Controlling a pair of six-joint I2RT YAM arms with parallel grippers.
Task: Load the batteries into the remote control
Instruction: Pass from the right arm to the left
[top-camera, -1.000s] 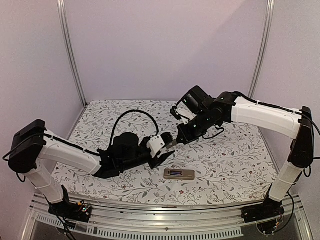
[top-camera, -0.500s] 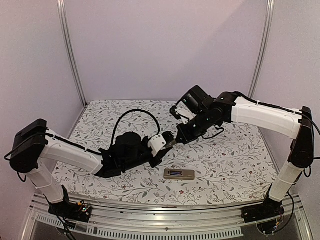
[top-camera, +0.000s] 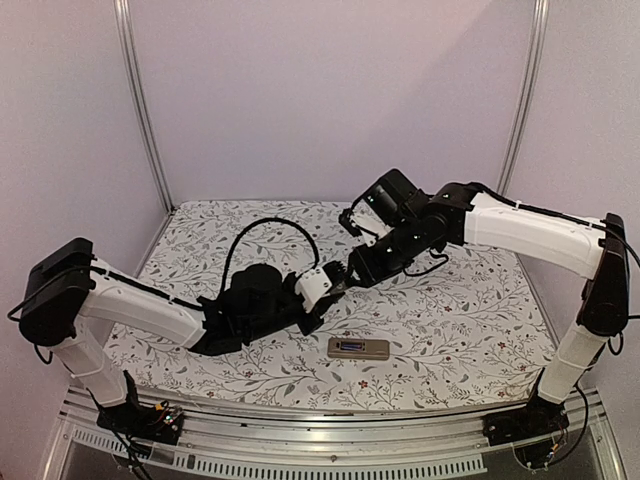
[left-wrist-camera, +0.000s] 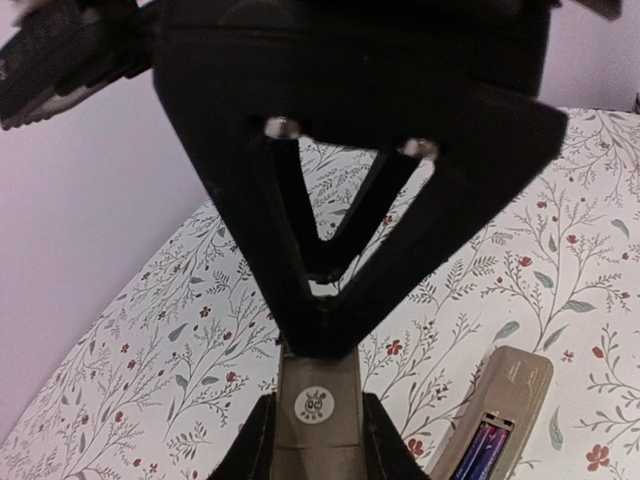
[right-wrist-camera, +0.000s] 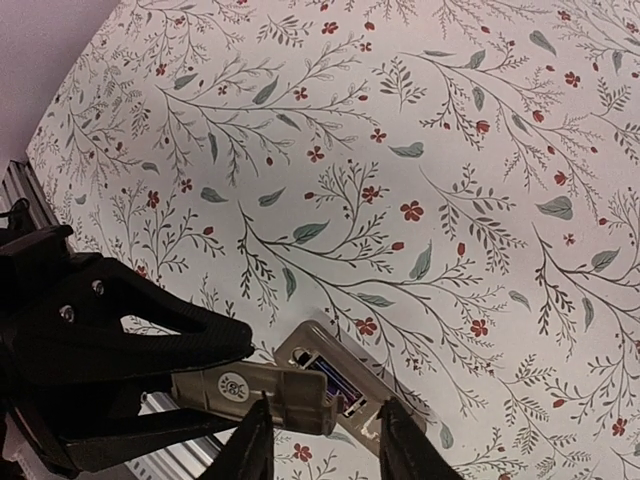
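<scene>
Table: flat top, covered edge to edge by a white cloth printed with grey-green sprigs and small red flowers. The cloth lies smooth.

One item rests directly on it. The remote control lies flat at lower centre of the overhead frame, near the front edge. Its long side runs left to right, grey-tan back up. Its battery bay stands uncovered, with purple-blue batteries inside.
</scene>
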